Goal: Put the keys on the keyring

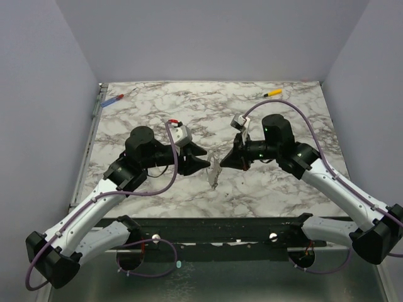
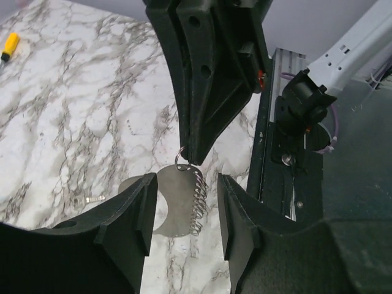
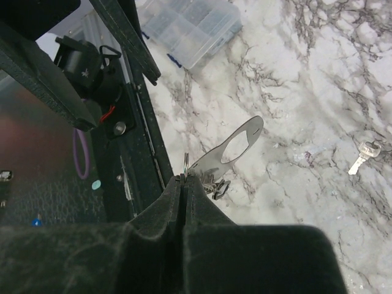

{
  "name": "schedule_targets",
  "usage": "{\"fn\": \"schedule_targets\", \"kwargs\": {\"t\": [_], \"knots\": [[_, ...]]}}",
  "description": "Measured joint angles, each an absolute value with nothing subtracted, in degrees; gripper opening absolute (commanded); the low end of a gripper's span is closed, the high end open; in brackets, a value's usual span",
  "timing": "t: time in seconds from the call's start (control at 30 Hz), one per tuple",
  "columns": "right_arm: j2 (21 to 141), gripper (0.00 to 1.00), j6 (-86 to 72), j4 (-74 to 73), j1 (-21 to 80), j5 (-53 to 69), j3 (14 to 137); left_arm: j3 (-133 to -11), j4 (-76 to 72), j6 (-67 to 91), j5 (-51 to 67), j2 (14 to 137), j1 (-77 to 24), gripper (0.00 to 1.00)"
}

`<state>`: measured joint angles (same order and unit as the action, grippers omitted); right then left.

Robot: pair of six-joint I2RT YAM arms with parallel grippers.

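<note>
My right gripper [image 3: 184, 179] is shut on the keyring [image 3: 185, 162], a tiny loop pinched at its fingertips. A flat silver key piece with an oval hole [image 3: 229, 150] hangs from the ring with a small coil. In the left wrist view the right gripper [image 2: 193, 152] comes down from above holding the keyring [image 2: 180, 159], and the flat piece and coil [image 2: 177, 205] hang below it. My left gripper [image 2: 185, 180] is open, its fingers either side of the hanging piece without touching it. From above, both grippers [image 1: 204, 165] [image 1: 223, 162] meet over the pale cluster [image 1: 215, 173].
A loose small key [image 3: 364, 156] lies on the marble; it also shows in the left wrist view [image 2: 92, 199]. A yellow-handled tool [image 1: 272, 93] lies at the back right and a blue-and-red tool [image 1: 116, 99] at the back left. A clear plastic box [image 3: 190, 27] sits near the table's front rail.
</note>
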<state>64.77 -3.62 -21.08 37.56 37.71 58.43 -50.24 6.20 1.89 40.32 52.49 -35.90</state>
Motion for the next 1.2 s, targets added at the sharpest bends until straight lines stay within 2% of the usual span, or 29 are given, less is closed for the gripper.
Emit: {"fn": "schedule_targets", "kwargs": {"t": [0.47, 0.73, 1.2], "knots": [[64.34, 0.01, -1.37, -27.66, 40.14, 41.69, 59.94, -49.19, -0.34, -3.51, 44.29, 56.75, -43.27, 0.37], [63.02, 0.01, 0.14, -29.02, 41.36, 42.37, 59.94, -49.19, -0.34, -4.51, 44.56, 57.45, -43.64, 0.31], [61.34, 0.01, 1.15, -30.57, 42.33, 42.68, 59.94, -49.19, 2.11, -7.94, 46.24, 58.11, -43.62, 0.31]]}}
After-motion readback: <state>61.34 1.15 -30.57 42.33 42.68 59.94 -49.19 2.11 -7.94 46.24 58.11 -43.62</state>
